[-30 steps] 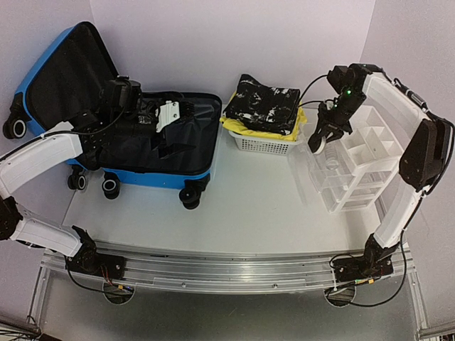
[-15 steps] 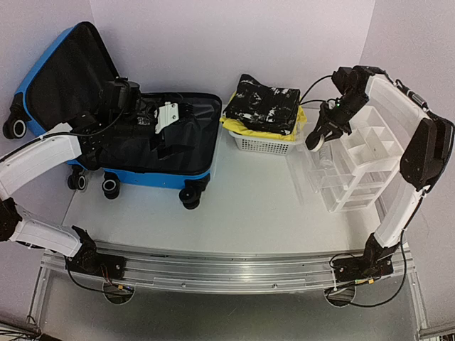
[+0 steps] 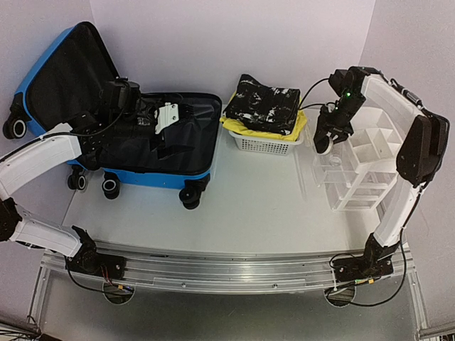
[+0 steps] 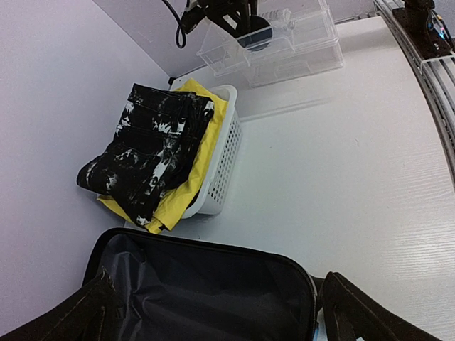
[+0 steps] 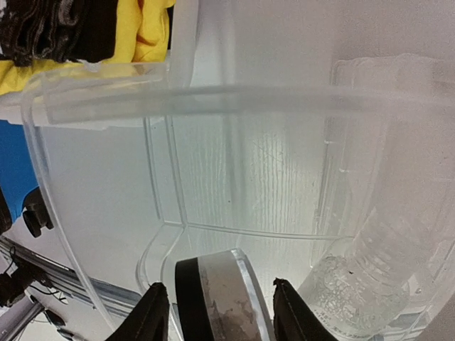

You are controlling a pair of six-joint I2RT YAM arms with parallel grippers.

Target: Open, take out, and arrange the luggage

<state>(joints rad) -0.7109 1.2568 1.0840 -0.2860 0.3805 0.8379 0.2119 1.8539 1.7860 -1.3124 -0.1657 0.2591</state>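
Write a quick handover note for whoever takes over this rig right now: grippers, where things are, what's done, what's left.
Left gripper: open, empty, inside the luggage.
Right gripper: shut on a round item, at the clear organizer, which holds a bottle.
Luggage: open on the left of the table, lid up.
Done: opened; folded clothes sit in the white basket.
Left: release the round item, then check the dark lining for anything remaining; I cannot tell.
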